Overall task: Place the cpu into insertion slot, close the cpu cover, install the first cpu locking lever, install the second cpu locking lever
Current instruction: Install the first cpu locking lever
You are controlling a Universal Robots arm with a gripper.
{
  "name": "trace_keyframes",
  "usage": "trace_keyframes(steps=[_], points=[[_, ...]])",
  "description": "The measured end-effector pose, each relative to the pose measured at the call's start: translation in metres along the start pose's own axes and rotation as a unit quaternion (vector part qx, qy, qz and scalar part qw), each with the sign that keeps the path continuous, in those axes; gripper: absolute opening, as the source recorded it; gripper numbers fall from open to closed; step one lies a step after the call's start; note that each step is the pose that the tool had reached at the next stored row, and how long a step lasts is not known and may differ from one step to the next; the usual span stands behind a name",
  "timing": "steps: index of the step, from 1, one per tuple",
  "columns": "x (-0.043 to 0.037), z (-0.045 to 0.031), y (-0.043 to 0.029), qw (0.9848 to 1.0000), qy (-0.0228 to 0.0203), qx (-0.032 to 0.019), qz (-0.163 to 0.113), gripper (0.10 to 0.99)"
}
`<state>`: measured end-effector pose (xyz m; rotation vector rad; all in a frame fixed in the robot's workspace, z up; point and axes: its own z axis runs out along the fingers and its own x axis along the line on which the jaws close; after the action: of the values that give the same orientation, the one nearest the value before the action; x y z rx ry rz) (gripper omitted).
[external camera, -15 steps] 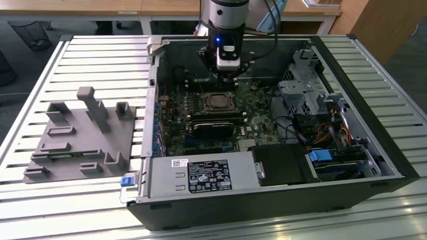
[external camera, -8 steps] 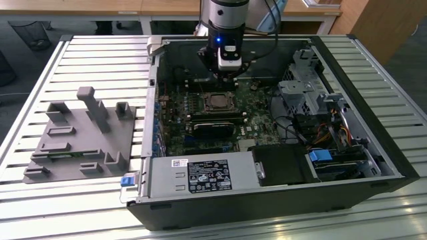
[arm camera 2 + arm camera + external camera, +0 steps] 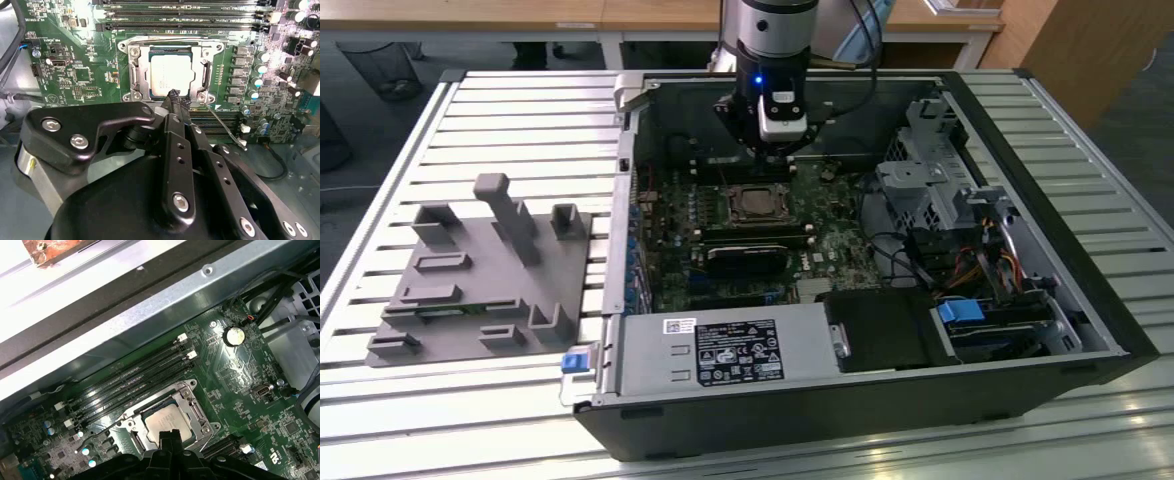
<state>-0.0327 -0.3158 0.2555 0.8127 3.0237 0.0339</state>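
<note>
- We see the black two-finger gripper (image 3: 774, 166) inside the open black computer case (image 3: 854, 405), which lies on a pale slatted metal table (image 3: 520, 110)
- The claw is closed: in both wrist views its fingers meet at one dark tip (image 3: 174, 96) (image 3: 169, 436), and we see nothing clamped between them
- The cpu (image 3: 170, 72), a small thin square chip with a silvery-grey top face, sits in the insertion slot (image 3: 145, 75), the square socket set into the green circuit board (image 3: 80, 75)
- The cpu cover (image 3: 204, 75), a thin silvery metal frame plate with a square window, lies flat over the socket; the chip shows through the window
- The gripper tip is just beside one edge of the cover; we cannot tell whether it touches
- A thin metal wire lever (image 3: 225, 125) runs out from one socket corner across the board, away from the cover
- Long black memory slots (image 3: 130, 385) lie beyond the socket
- A grey moulded fixture block (image 3: 480, 280) rests on the table, well apart, at the exterior view's left
</note>
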Motion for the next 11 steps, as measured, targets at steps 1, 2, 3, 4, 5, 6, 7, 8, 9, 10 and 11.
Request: trace_keyframes(steps=[1, 2, 3, 4, 5, 6, 7, 8, 9, 10, 11], points=[[0.0, 0.0, 0.0, 1.0, 0.0001, 0.0, -0.004, 0.122], [0.0, 0.0, 0.0, 1.0, 0.0002, 0.0, -0.009, 0.122], [0.0, 0.0, 0.0, 0.9999, 0.0003, 0.0, -0.014, 0.122], [0.0, 0.0, 0.0, 0.9998, 0.0005, -0.0001, -0.021, 0.122], [0.0, 0.0, 0.0, 0.9996, 0.0007, -0.0001, -0.028, 0.122], [0.0, 0.0, 0.0, 0.9994, 0.0008, -0.0001, -0.036, 0.122], [0.0, 0.0, 0.0, 0.999, 0.001, -0.0002, -0.044, 0.122], [0.0, 0.0, 0.0, 0.9986, 0.0013, -0.0002, -0.054, 0.122], [0.0, 0.0, 0.0, 0.998, 0.0015, -0.0003, -0.063, 0.122], [0.0, 0.0, 0.0, 0.9974, 0.0017, -0.0003, -0.072, 0.122], [0.0, 0.0, 0.0, 0.9968, 0.0019, -0.0004, -0.08, 0.122]])
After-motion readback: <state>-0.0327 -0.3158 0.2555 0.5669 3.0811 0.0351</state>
